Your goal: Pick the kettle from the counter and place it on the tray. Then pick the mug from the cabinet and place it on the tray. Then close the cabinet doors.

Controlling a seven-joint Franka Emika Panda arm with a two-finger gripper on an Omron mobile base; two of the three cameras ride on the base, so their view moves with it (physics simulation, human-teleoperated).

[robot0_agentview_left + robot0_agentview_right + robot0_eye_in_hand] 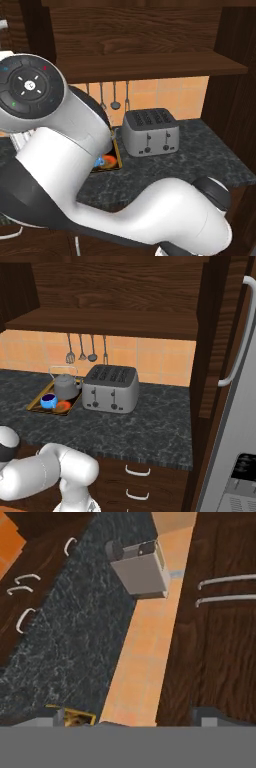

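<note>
The grey kettle [66, 387] stands on the gold-rimmed tray [50, 411], at its back. The blue mug [48, 401] sits in front of it on the same tray, beside the orange patch. In the left base view my arm covers most of the tray [118, 161]. The cabinet's plank shelf [110, 322] is bare and open to view. In the hand view my gripper [134, 717] is open, its fingertips [55, 716] far apart with nothing between them, well away from the tray. Dark wood doors [220, 637] with two silver bar handles run alongside.
A silver toaster [110, 388] stands right of the tray on the black marbled counter [150, 431]. Utensils [81, 348] hang on the tiled wall. A steel fridge [235, 421] closes the right side. Drawers with curved pulls [137, 471] sit below. A grey boxy appliance [140, 567] shows farther along the counter.
</note>
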